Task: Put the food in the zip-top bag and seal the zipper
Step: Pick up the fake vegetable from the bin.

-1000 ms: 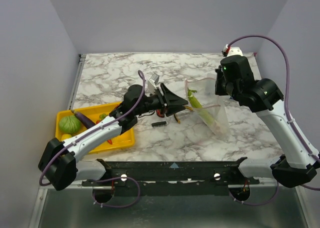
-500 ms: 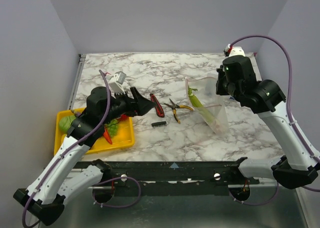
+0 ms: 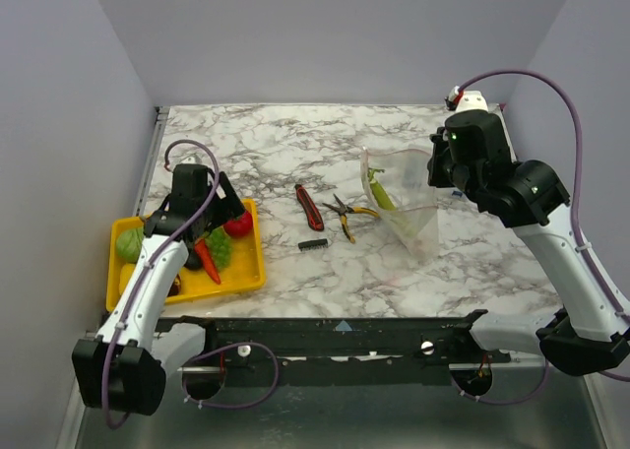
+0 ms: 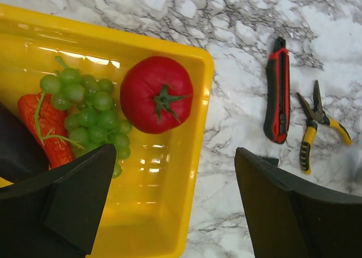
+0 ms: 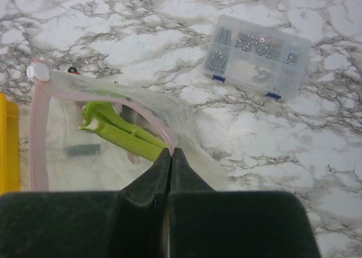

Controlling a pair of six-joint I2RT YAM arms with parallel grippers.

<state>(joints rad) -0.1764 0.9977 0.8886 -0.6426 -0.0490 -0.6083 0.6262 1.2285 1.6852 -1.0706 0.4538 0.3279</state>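
The clear zip-top bag (image 3: 411, 223) lies right of centre, its mouth held up, with green celery (image 3: 379, 191) inside. My right gripper (image 3: 433, 175) is shut on the bag's rim, pinching the pink zipper (image 5: 38, 145) at its corner (image 5: 171, 151); the celery (image 5: 121, 134) shows through the plastic. My left gripper (image 4: 175, 156) is open and empty above the right rim of the yellow tray (image 4: 195, 156). In the tray lie a red tomato (image 4: 156, 94), green grapes (image 4: 85, 108) and an orange-red carrot (image 4: 48, 128). A round green fruit (image 3: 129, 244) sits at the tray's left end.
A red utility knife (image 3: 310, 206), yellow-handled pliers (image 3: 345, 213) and a small black part (image 3: 313, 243) lie between the tray (image 3: 251, 267) and the bag. A clear box of screws (image 5: 257, 57) sits beyond the bag at the far right.
My left arm has swung left from the bag's mouth, past the knife and pliers, to above the tray. My right gripper still holds the bag's rim, slightly higher.
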